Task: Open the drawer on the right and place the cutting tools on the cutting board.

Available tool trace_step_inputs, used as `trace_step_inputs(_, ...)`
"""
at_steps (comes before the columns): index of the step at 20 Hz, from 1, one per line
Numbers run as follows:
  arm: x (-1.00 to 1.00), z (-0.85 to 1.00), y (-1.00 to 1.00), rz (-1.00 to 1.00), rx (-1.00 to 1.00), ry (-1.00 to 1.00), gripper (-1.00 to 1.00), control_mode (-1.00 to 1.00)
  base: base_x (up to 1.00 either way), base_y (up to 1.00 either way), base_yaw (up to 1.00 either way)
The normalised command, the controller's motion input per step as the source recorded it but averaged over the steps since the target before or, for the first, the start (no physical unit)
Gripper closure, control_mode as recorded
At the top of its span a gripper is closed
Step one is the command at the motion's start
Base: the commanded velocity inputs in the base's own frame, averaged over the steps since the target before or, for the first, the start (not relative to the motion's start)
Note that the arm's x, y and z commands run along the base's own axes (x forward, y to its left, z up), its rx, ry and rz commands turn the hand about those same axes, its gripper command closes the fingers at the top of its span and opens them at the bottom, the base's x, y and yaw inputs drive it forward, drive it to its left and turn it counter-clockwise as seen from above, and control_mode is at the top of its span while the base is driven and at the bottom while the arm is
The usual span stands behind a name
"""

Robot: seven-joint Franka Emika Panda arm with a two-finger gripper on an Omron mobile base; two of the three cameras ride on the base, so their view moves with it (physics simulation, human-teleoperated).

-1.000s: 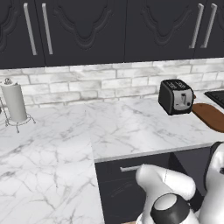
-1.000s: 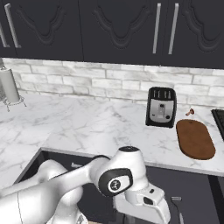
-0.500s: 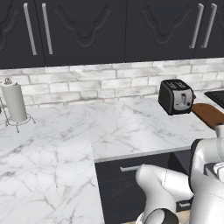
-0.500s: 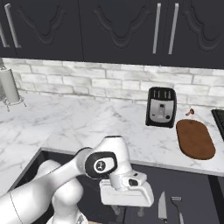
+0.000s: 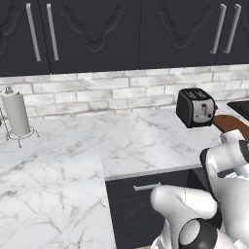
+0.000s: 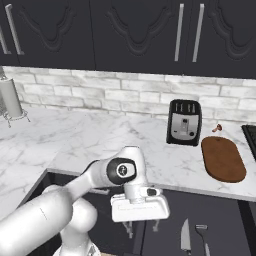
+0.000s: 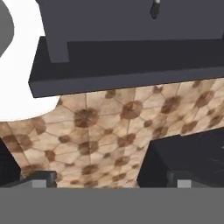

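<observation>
The drawer [image 6: 220, 215] on the right stands pulled out under the counter edge, its dark grey inside showing. In it lie the cutting tools: a small knife [image 6: 185, 240] with a broad silvery blade, and a thinner metal utensil [image 6: 202, 235] just to its right. The reddish-brown cutting board [image 6: 222, 159] [image 5: 231, 124] lies bare on the counter to the right of the toaster. My gripper [image 6: 142, 230] hangs open, pointing down, left of the knife and in front of the cabinet. Nothing is between its fingers [image 6: 129, 230]. In the hand view the gripper [image 7: 111, 180] faces the patterned floor [image 7: 109, 127] below a dark drawer box [image 7: 131, 65].
A black-and-silver toaster [image 6: 184, 122] [image 5: 195, 108] stands at the back of the counter. A paper towel holder [image 5: 17, 114] is at the far left. A second drawer front with a short silver handle [image 5: 146, 186] sits shut left of my arm. A stove edge [image 6: 249, 135] borders the board.
My hand has risen and drifted left, away from above the open drawer. The knife, hidden behind it a second ago, now shows.
</observation>
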Motion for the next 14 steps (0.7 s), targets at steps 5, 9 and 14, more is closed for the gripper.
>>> trace_step_inputs(5, 0.26, -0.14, 0.00, 0.02, 0.20, 0.19, -1.00, -1.00, 0.00, 0.00, 0.00)
trace_step_inputs(9, 0.00, -0.27, -0.11, 0.00, 0.24, 0.14, -1.00, -1.00, 0.00, 0.00, 0.00)
trace_step_inputs(14, 0.00, -0.32, -0.12, 0.00, 0.27, 0.07, -1.00, -1.00, 0.00, 0.00, 0.00)
